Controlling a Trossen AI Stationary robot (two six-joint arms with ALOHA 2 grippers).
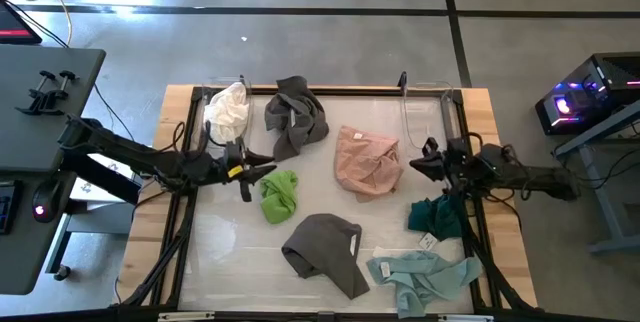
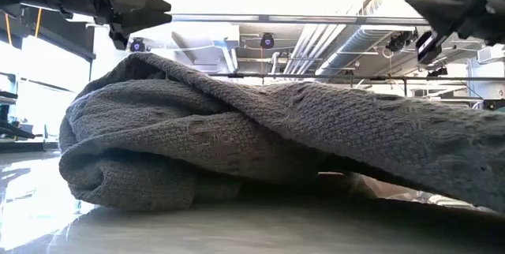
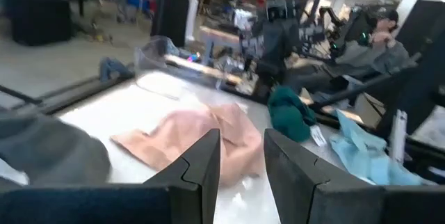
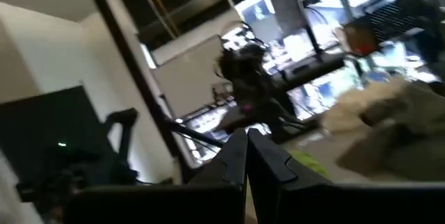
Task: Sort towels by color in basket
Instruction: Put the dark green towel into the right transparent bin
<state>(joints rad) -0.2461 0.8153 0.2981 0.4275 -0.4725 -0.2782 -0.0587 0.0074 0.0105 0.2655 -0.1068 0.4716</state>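
Six towels lie apart on the white table top, and a cream one is in a clear container at the far left corner. At the far side are the cream towel (image 1: 228, 110) and a dark grey towel (image 1: 297, 117). The pink towel (image 1: 368, 160) and the lime green towel (image 1: 280, 194) lie mid-table. Near me are a second dark grey towel (image 1: 325, 250), the dark teal towel (image 1: 435, 217) and the pale mint towel (image 1: 425, 277). My left gripper (image 1: 262, 170) hangs open just left of the lime green towel. In its wrist view it (image 3: 241, 156) points at the pink towel (image 3: 198, 137). My right gripper (image 1: 418, 165) is shut and empty, right of the pink towel. Both are raised above the table.
A clear plastic container (image 1: 425, 112) stands at the table's far right corner. A dark frame (image 1: 185, 212) runs along the table's sides. The near dark grey towel (image 2: 260, 143) fills the low view. A person (image 3: 375, 40) sits beyond the table's right side.
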